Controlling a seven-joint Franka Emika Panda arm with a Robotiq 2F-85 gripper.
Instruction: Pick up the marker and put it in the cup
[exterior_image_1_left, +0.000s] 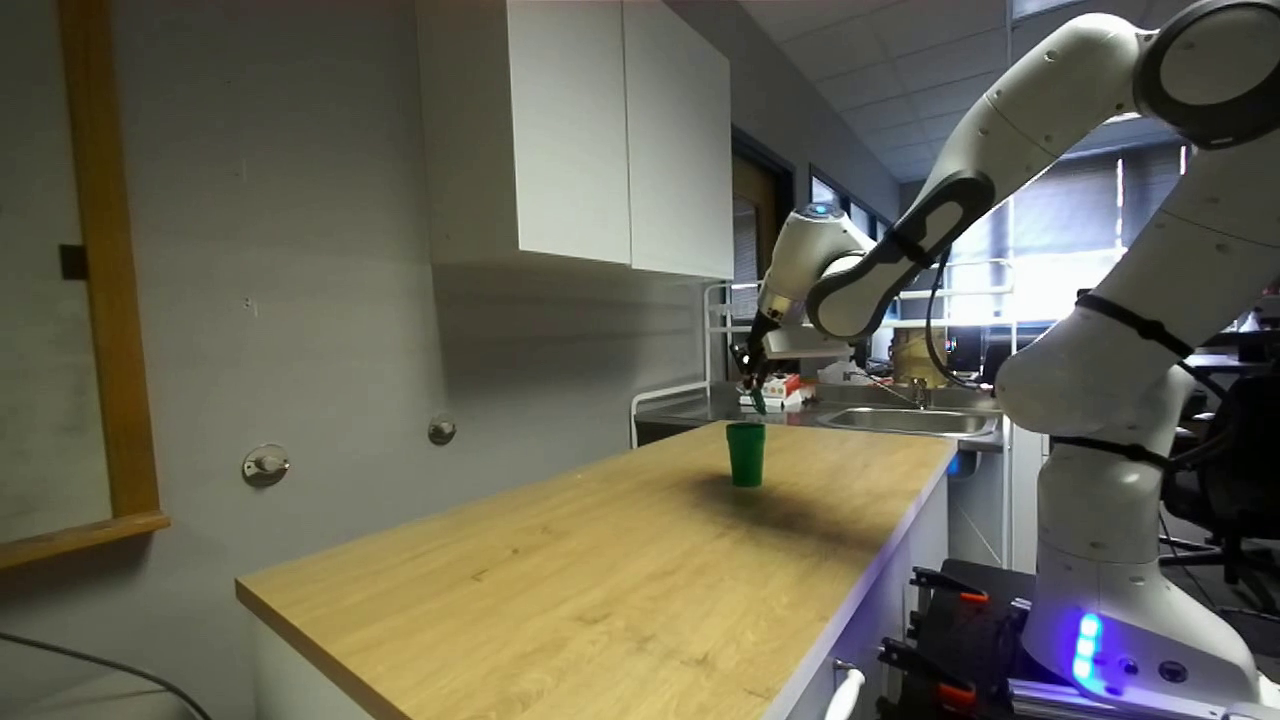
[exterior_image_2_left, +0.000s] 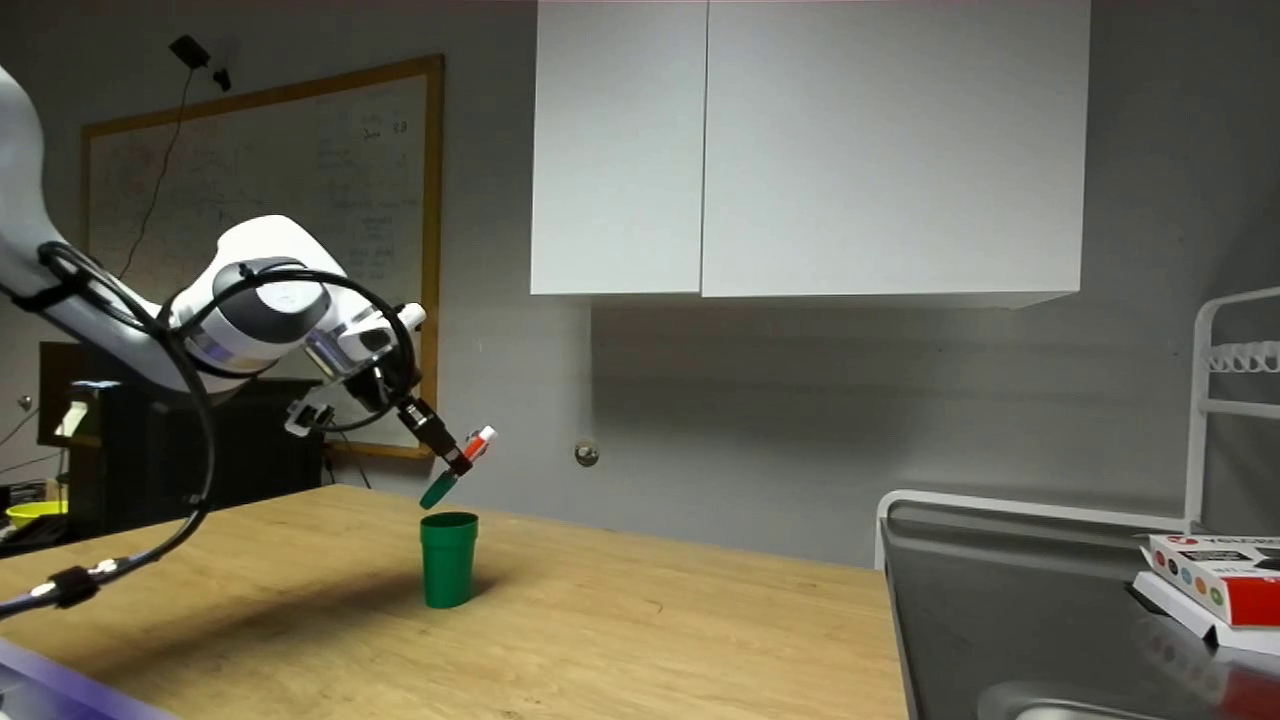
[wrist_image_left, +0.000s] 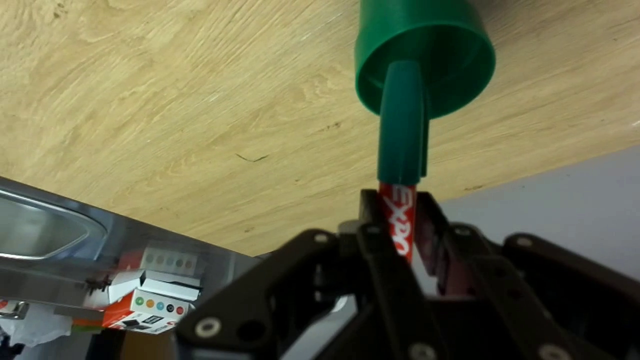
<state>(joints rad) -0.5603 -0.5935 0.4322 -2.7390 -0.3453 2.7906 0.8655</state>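
Over the wooden counter reaches the arm. Its gripper slants downward and is closed. Under it, the cup stands upright. The marker is pinched in this grip, tilted, with its green cap just above the cup.

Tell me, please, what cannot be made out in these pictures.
Marker: the gripper hides part of its red barrel in the wrist view.
Cup: in the wrist view, the top edge cuts off its base and the marker hides part of its inside.
Sink: cut off by the wrist view's left edge.
Whiteboard: most writing is too small to read in an exterior view.
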